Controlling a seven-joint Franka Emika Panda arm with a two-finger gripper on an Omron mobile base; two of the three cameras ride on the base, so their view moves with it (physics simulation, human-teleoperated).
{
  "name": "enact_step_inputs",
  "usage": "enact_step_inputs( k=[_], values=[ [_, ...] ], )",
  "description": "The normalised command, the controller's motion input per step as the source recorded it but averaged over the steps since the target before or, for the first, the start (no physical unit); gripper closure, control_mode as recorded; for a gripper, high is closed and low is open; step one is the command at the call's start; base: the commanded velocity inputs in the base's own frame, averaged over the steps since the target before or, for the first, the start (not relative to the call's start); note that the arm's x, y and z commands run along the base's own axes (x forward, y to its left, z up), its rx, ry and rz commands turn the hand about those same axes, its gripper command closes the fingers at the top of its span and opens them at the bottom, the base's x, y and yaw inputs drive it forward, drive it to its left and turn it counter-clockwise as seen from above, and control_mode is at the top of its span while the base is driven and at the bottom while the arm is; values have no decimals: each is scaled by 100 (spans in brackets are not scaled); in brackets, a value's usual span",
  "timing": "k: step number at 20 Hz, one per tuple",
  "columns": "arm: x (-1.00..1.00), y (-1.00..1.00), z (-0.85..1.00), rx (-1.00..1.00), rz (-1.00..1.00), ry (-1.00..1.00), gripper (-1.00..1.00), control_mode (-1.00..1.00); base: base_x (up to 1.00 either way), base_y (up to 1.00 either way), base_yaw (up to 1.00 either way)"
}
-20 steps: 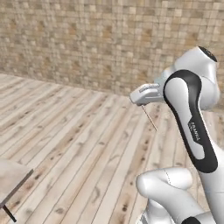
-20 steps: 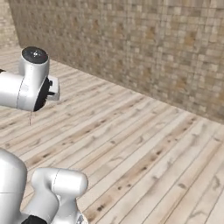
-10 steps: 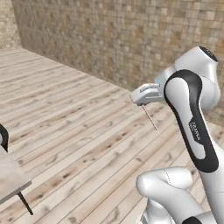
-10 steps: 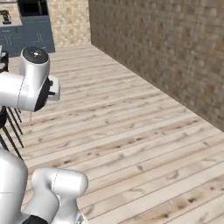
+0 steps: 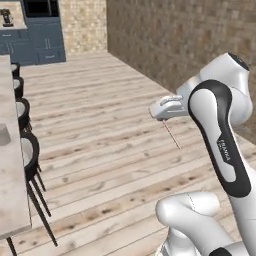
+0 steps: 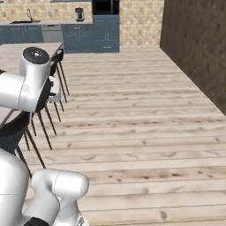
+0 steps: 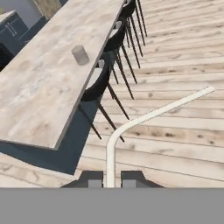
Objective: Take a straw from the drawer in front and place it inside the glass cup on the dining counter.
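My gripper (image 5: 161, 116) is shut on the straw (image 5: 171, 135), a thin reddish stick slanting down and to the right from the fingers, above the wooden floor. In the hand view the straw (image 7: 148, 116) runs pale and bent from between the finger tips (image 7: 89, 179) toward the right. The glass cup (image 7: 80, 54) stands upright on the dining counter (image 7: 39, 92), near its stool-side edge, well ahead of the gripper (image 7: 110, 180) and to the left. The glass cup (image 5: 4, 135) also sits at the left edge of the left base view, on the dining counter (image 5: 11, 185). The drawer is out of view.
Black round stools (image 5: 27, 150) line the counter's near side, and the stools (image 7: 111, 65) stand between me and the slab. Navy kitchen cabinets (image 6: 88, 35) run along the far wall. A brick wall (image 5: 190, 45) stands to the right. Wide wooden floor (image 6: 145, 132) lies open.
The whole picture has swung as the base turned: the brick wall slid aside and the counter, stools and kitchen came into view. The arm keeps its pose with the straw held.
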Motion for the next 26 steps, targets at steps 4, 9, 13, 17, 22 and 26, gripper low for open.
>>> enact_step_inputs(
  k=[4, 9, 13, 17, 22, 26],
  values=[
    [0, 0, 0, 0, 0, 0, 100, 100, 100, -30, 60],
    [0, 0, 0, 0, 0, 0, 100, 100, 99, -34, 60],
    [0, 0, 0, 0, 0, 0, 100, 100, 89, -44, 61],
    [0, 0, 0, 0, 0, 0, 100, 100, 73, -50, 60],
    [0, 0, 0, 0, 0, 0, 100, 100, 64, -53, 60],
    [0, 0, 0, 0, 0, 0, 100, 100, 59, -54, 60]
  ],
)
